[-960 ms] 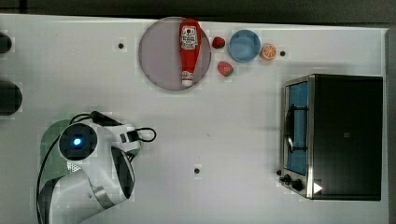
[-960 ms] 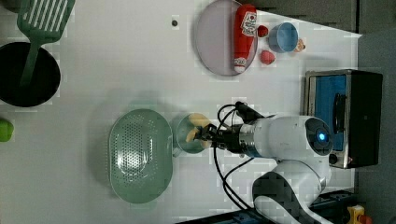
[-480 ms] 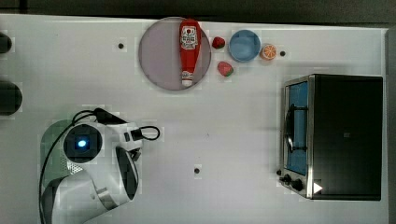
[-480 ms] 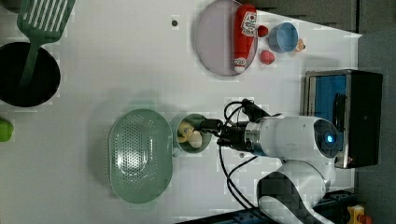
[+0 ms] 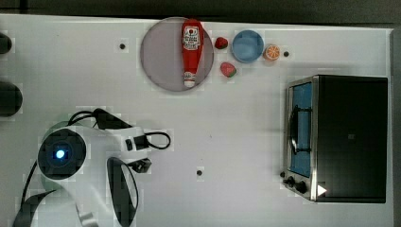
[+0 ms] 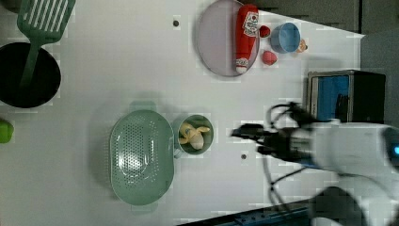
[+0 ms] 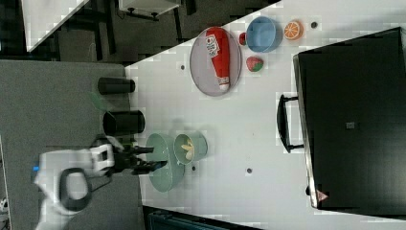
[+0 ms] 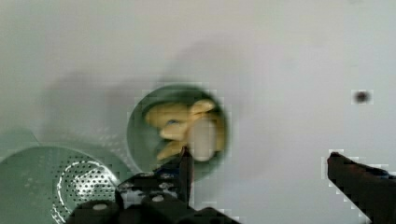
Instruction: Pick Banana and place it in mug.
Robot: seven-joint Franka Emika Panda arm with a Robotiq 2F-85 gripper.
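The banana (image 6: 194, 136) lies inside the sage-green mug (image 6: 207, 127), its yellow peel flaps spread around a pale cream tip, with nothing gripping it. The mug stands on the white tabletop (image 6: 141, 61), touching the oval perforated basket (image 6: 141, 162) on the left view's left. The pincer (image 8: 257, 163) hangs with its two dark fingers (image 8: 186, 170) spread wide apart and empty — in the wrist view the mug sits just beyond one fingertip, the other finger well off to the side. In the left view the pincer (image 6: 242, 133) is off to the mug's right, clear of the rim.

Further back on the tabletop, a red ketchup bottle (image 6: 246, 35) lies on a round grey plate (image 6: 214, 42). Beside the plate are two strawberries (image 6: 269, 57), a light blue bowl (image 6: 286, 37) and an orange slice (image 5: 272, 52) (just beside the bowl). A toaster oven (image 5: 340, 137) sits at the top view's right. At the left view's left edge, a green slotted spatula (image 6: 42, 23) rests across a black pan (image 6: 28, 75).
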